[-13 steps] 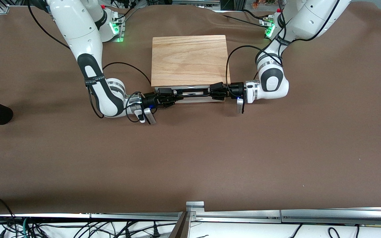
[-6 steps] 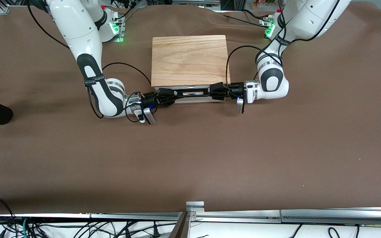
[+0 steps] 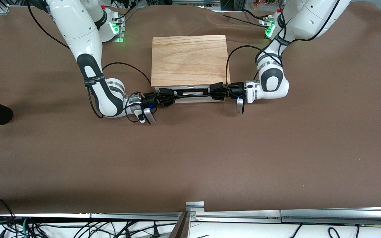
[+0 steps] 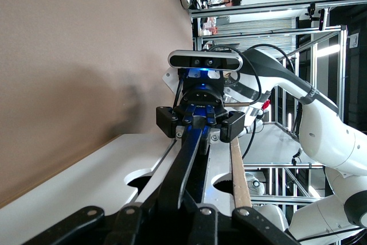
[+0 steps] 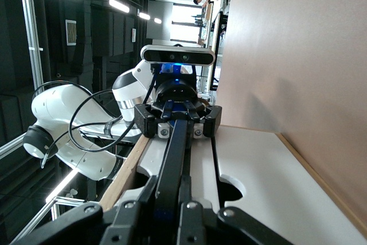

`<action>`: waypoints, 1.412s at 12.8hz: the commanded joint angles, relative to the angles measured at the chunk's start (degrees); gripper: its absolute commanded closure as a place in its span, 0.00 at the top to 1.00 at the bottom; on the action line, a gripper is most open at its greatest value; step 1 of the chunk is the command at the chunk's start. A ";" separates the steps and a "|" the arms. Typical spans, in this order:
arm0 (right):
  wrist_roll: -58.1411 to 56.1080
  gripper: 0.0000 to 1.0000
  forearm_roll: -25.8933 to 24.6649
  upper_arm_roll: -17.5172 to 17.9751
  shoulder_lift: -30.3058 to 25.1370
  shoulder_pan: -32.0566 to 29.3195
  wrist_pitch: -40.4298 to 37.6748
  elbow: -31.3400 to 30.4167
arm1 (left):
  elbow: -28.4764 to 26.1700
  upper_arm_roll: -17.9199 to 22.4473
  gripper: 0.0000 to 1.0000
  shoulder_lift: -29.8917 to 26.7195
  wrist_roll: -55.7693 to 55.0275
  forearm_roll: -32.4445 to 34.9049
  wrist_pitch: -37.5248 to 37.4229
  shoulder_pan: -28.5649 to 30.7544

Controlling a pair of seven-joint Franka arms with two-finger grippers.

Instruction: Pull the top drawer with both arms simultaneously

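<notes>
Front view: right gripper just clamped onto bar handle, matching left gripper.
Top drawer barely out, ready to pull.

We count two white robot arms, each ending in one black two-finger gripper, so two grippers. One wooden-topped drawer box stands there, with one black bar handle.

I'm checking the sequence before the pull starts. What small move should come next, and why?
Probably both arms drawing the handle straight toward the front camera together. The left gripper and right gripper each have jaws shut on an end of it, while the top drawer looks barely out from under the wood top.
</notes>
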 commanded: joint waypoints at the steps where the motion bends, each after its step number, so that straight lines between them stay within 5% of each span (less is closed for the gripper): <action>1: -1.14 0.12 1.25 -0.25 0.08 -0.44 0.02 -0.10 | -1.19 0.08 0.00 -1.42 1.46 -1.10 -2.23 0.45; 18: 5.27 0.10 1.07 -1.05 5.44 -3.78 2.04 10.53 | 6.72 3.68 0.00 2.62 -7.16 4.70 -2.15 1.15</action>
